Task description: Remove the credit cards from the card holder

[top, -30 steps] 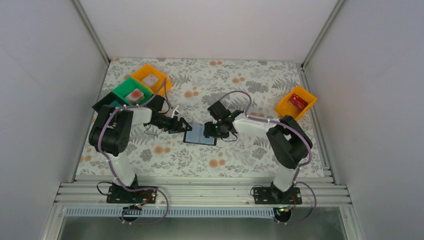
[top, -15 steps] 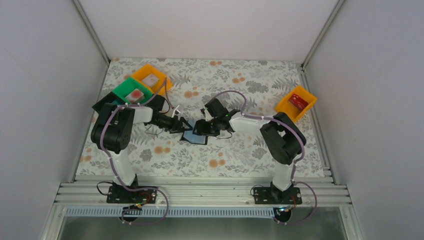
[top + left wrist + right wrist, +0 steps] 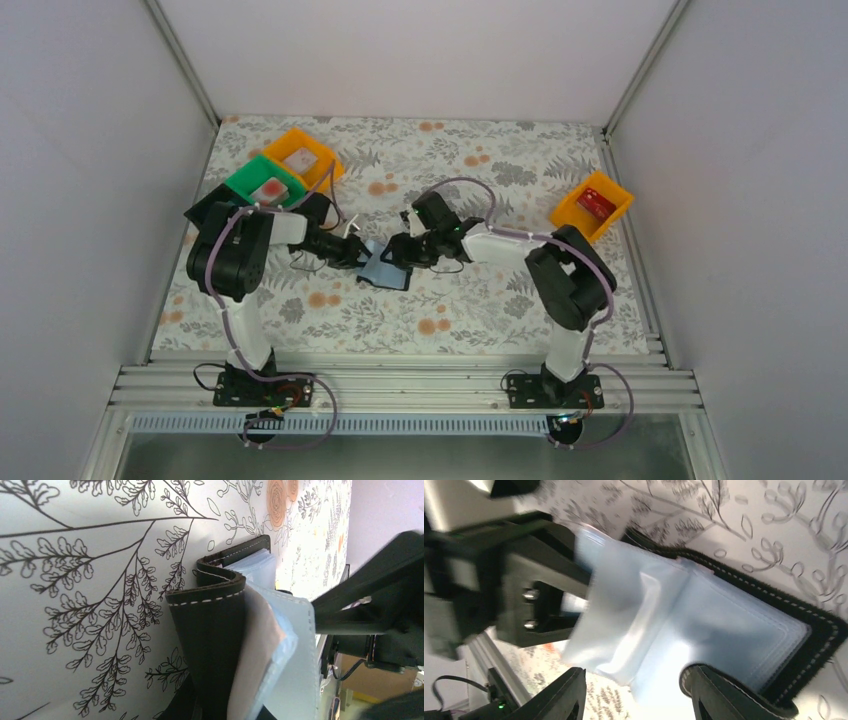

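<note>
the small black bifold card holder (image 3: 386, 268) with a grey-blue pocketed inside is found near the middle of the flower-patterned table (image 3: 480, 310), between the two grippers. its left half is raised off the surface and is pinched at its edge by the closed left gripper (image 3: 352, 250); in the left wrist view the stitched black cover (image 3: 215, 630) is seen standing on edge, with the pale blue lining just beside it. the right half is laid flat, inside up. the right gripper (image 3: 400, 250) is positioned low over it with its fingers (image 3: 566, 695) well parted and a loose pale blue pocket flap (image 3: 624, 610) between them; whether the flap is touched cannot be told. a flat red credit card (image 3: 597, 203) is seen inside the orange plastic bin (image 3: 565, 215) at the table's right edge. a second orange bin (image 3: 322, 166), a green bin (image 3: 240, 180) and a black bin (image 3: 203, 211) are set together near the far left corner
</note>
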`<state>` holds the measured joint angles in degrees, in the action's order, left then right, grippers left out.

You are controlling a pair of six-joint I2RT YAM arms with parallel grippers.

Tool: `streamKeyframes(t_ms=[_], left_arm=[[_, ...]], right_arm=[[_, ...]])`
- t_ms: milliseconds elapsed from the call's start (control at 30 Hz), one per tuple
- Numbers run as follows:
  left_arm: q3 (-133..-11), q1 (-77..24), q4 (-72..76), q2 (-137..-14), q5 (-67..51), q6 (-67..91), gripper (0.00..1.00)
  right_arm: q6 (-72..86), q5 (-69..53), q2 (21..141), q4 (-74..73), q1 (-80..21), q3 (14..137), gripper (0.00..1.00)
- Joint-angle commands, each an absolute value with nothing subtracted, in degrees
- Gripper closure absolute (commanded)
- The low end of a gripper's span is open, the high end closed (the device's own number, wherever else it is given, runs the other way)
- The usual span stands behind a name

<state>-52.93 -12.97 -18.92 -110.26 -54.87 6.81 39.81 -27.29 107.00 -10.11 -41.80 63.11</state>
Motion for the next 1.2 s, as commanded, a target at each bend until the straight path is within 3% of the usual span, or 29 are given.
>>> streamKeyframes(t_ms=[0, 300, 400, 500, 633, 900, 1167], left_arm=[[-53.55, -13.98, -23.72, -111.04, -50.02, 4.11, 0.98], [-70.6, -13.9, -38.71, -95.64, -61.3, -13.66, 0.98], [-79.95, -13.84, -46.08, -89.8, -65.52, -21.45, 0.98], [-89.99, -13.91, -57.69, -86.43, -70.39, -32.8, 0.98], [-99.81, -13.9, -67.7, -82.21, -72.78, -44.65, 0.98], [-106.6, -13.96, -63.09, -78.87, -71.39, -36.52, 0.98], [-107.07, -14.05, -62.0, -77.74, -74.05, -35.55, 0.98]], right_arm=[[37.99, -25.05, 97.61, -11.25, -38.43, 62.26, 0.44], [25.91, -25.2, 72.82, -17.87, -26.14, 58.99, 0.25], [21.33, -31.27, 67.34, -16.94, -24.27, 61.6, 0.16], [16.68, -39.01, 66.63, -17.28, -24.17, 66.84, 0.13], [12.55, -47.51, 67.31, -17.1, -24.24, 73.18, 0.12], [5.78, -52.94, 68.79, -16.24, -31.16, 80.73, 0.11], [3.95, -51.64, 69.29, -14.01, -34.04, 81.78, 0.32]])
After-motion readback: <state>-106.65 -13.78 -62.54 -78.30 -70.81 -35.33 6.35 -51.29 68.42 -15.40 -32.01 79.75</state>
